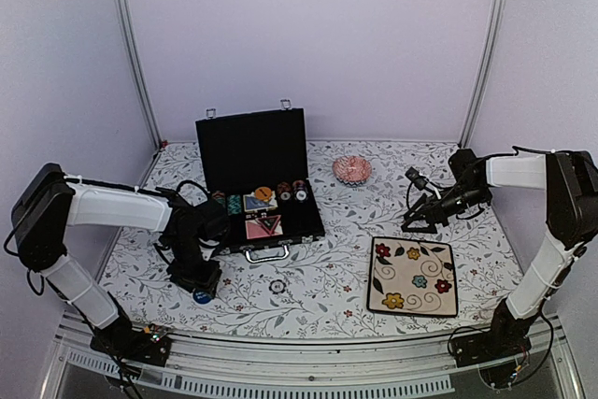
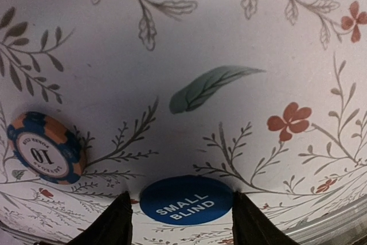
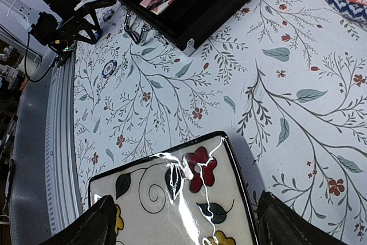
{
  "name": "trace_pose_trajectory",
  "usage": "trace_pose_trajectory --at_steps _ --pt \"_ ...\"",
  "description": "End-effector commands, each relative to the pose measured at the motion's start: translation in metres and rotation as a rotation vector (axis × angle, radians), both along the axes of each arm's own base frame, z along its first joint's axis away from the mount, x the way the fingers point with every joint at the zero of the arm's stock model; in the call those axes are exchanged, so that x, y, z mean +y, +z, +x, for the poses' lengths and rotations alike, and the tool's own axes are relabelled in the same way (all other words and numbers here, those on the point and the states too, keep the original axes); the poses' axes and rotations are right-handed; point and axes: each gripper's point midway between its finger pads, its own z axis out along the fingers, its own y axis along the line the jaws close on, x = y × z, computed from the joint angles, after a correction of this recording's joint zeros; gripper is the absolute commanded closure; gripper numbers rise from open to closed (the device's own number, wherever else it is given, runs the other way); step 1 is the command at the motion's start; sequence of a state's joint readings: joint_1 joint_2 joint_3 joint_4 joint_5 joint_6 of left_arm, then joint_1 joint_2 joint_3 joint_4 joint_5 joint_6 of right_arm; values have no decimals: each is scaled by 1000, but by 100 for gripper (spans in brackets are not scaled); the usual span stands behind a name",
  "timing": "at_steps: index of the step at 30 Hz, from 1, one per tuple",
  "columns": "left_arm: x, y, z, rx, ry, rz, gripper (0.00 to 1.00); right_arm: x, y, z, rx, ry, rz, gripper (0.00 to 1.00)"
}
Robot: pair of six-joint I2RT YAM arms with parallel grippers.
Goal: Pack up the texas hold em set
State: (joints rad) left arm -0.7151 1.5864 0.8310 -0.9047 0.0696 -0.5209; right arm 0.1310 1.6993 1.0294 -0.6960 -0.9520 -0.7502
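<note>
1. Case (image 1: 252, 151): black, lying open on the floral table (image 1: 318, 277), left of centre. Its lid is standing upright and its silver handle (image 1: 266, 252) is facing the near edge.
2. Chips (image 1: 290, 193) and card decks (image 1: 260, 203): sitting in the case's tray.
3. Blue button (image 2: 186, 199), marked SMALL BLIND: lying flat on the table, just nearer than the case.
4. Left gripper (image 2: 183, 216): reaching down over the blue button, fingers standing apart, one at each side. I cannot tell if they are touching it.
5. Loose chip (image 2: 45, 147), blue and orange, marked 10: lying flat near the blue button, apart from it.
6. Right gripper (image 3: 189, 228): hanging above the far edge of the cream plate (image 3: 172, 199), fingers spread wide, gripping nothing.
7. Pink bowl (image 1: 352, 170): sitting right of the case.
</note>
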Motion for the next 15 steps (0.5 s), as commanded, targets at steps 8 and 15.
trace_pose_trajectory --at_steps 8,15 --pt "-8 -14 -7 22 -15 1 46 3 3 3 -15 16 2 15" --pt "-14 -16 -13 42 -32 -4 51 3 3 3 -17 17 0 15"
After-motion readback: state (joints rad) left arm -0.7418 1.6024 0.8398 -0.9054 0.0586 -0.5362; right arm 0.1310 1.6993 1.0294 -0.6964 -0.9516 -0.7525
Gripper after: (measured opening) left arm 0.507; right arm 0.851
